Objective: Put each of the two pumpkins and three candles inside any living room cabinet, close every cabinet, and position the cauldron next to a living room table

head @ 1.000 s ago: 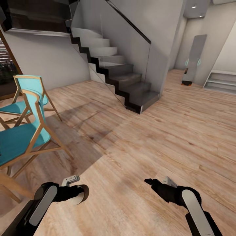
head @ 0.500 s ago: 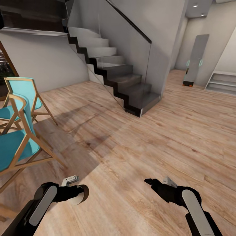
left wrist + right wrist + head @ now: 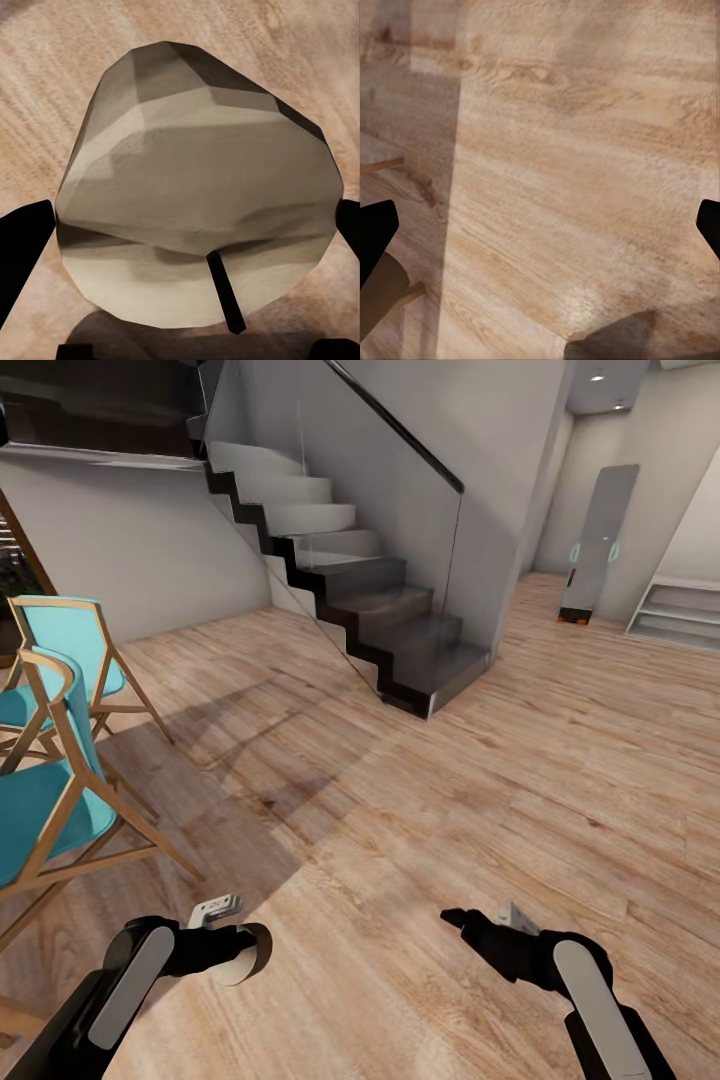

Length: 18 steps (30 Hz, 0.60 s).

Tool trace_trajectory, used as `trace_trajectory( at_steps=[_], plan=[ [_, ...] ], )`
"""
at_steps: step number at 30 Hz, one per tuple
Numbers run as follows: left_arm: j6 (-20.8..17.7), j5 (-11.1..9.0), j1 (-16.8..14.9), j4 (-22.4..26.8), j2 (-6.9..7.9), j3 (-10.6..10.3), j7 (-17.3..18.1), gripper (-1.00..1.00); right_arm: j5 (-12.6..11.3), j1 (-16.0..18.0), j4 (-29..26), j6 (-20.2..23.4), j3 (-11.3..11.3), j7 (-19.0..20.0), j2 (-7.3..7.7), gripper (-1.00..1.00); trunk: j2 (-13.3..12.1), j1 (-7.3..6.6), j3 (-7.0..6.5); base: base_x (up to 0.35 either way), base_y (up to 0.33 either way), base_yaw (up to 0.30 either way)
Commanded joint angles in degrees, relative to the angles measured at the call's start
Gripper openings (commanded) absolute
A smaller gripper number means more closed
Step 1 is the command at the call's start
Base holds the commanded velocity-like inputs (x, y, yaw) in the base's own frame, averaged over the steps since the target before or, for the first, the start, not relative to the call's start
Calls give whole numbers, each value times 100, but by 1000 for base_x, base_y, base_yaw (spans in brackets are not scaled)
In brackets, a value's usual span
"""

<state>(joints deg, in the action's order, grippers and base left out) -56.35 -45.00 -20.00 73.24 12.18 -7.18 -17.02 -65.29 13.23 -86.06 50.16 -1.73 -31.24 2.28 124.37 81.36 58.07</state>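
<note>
A pale beige-grey candle (image 3: 195, 202) with a short black wick sits between the fingers of my left gripper (image 3: 186, 236), which is shut on it. From the head camera the candle (image 3: 252, 954) is a pale stub at the tip of the left gripper (image 3: 240, 950), low over the wooden floor. My right gripper (image 3: 455, 917) hangs open at the lower right, its fingers (image 3: 375, 240) wide apart with bare floor between them. The pumpkins, the other candles, the cabinet and the cauldron are out of view.
Two turquoise chairs with wooden frames (image 3: 60, 650) (image 3: 45, 810) stand at the left. A dark staircase with a glass balustrade (image 3: 380, 610) rises ahead. Beyond it a hallway holds a tall grey panel (image 3: 598, 540) and low white shelves (image 3: 680, 610). Open wooden floor (image 3: 500, 780) stretches ahead and right.
The whole view has shifted, so the chairs sit further left in the picture: the camera moved. Both arms keep their pose and the candle stays in the left gripper.
</note>
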Motion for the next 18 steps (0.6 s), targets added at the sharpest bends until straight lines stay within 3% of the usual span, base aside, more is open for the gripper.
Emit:
trace_trajectory(
  at_steps=[1, 6, 14, 18],
  plan=[
    [-7, -61, -3, 6, 4, -12, -58, -100, -60, 4, 7, 11, -2, -58, 0, 100, 2, -1, 5, 0, 0, 0],
    [-7, -61, -3, 6, 1, -12, -61, -100, -61, 4, 19, 11, -2, -52, 0, 100, 2, -1, 9, 48, 0, -44],
    [-7, -61, -3, 6, 13, -12, -63, -100, -61, 4, 28, 3, -2, -52, -6, 100, 2, -1, 41, 235, -2, -202],
    [-7, -61, -3, 6, 15, -12, -63, -100, -60, 4, 28, 2, -2, -53, -6, 100, 2, -1, 59, 73, -5, -219]
  ],
)
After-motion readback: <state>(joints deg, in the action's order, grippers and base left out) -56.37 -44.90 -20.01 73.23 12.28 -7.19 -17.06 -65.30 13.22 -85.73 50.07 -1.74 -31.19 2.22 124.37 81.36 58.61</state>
